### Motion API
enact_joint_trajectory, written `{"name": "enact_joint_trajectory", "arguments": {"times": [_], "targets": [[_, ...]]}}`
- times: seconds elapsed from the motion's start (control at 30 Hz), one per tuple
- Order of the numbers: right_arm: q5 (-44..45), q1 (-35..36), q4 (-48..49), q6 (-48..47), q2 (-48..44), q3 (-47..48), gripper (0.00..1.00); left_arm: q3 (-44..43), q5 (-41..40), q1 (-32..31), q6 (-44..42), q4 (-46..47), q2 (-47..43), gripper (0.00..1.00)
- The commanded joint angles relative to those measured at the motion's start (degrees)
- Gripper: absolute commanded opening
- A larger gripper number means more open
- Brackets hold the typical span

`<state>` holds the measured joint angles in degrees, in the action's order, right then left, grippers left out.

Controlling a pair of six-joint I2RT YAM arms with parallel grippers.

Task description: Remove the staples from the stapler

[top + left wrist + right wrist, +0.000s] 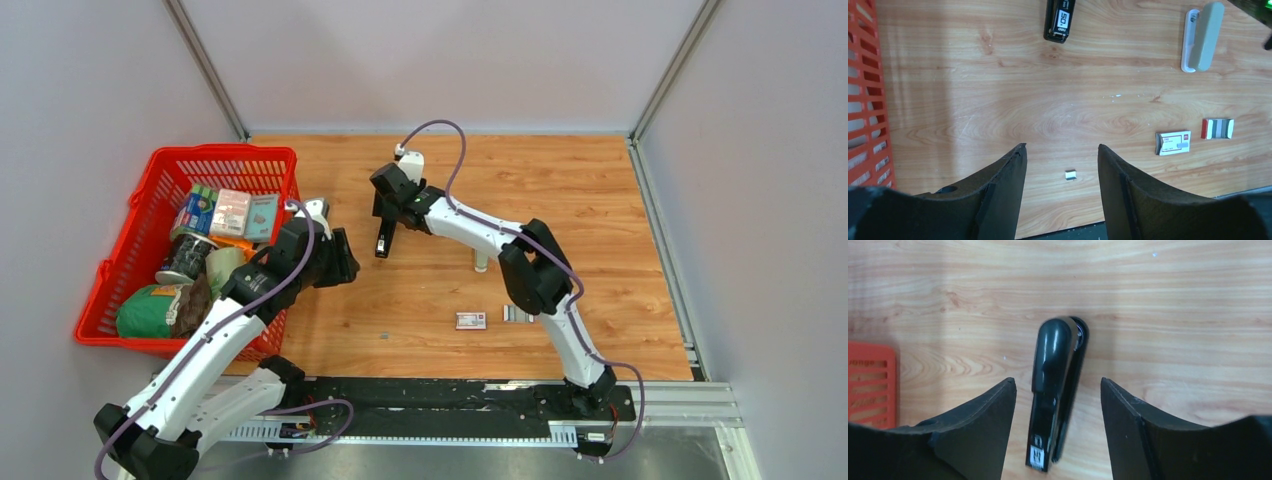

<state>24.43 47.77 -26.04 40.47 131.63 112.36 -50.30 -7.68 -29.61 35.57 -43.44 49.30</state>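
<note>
The black stapler [382, 240] lies closed on its base on the wooden table; its end shows in the left wrist view [1059, 20]. My right gripper [388, 205] is open just above it, and the stapler [1053, 390] lies between its two fingers [1058, 385], with a gap on each side. A short flat silvery strip, apparently the staples [517, 314], lies near the right arm [1217, 128]. A tiny silvery piece [1070, 174] lies on the table below my open, empty left gripper [1060, 150], which hovers left of the stapler [335, 258].
A red basket [150, 200] full of groceries stands at the left, close to the left arm. A small printed white box [471, 321] lies beside the silvery strip. A white-and-grey oblong object [1200, 37] lies right of the stapler. Walls enclose the table.
</note>
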Motion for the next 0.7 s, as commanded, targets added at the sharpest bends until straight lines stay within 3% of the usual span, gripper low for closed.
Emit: {"name": "enact_joint_trajectory", "arguments": {"times": [0.0,0.37,0.67], "targets": [[-0.9,-0.1,7.0,-2.6,-13.1,-7.0,0.68,-2.1,2.7,0.1,-3.1,4.1,0.5,0.62],[4.7,-1.3,3.9,-6.8,-35.4,-30.0,0.76,-3.6,7.3,0.0,-3.9,9.8,6.7,0.58],[4.4,-6.2,1.9,-6.2,-55.5,-47.9,0.8,-7.1,13.5,-1.3,-1.7,16.5,20.2,0.61]]}}
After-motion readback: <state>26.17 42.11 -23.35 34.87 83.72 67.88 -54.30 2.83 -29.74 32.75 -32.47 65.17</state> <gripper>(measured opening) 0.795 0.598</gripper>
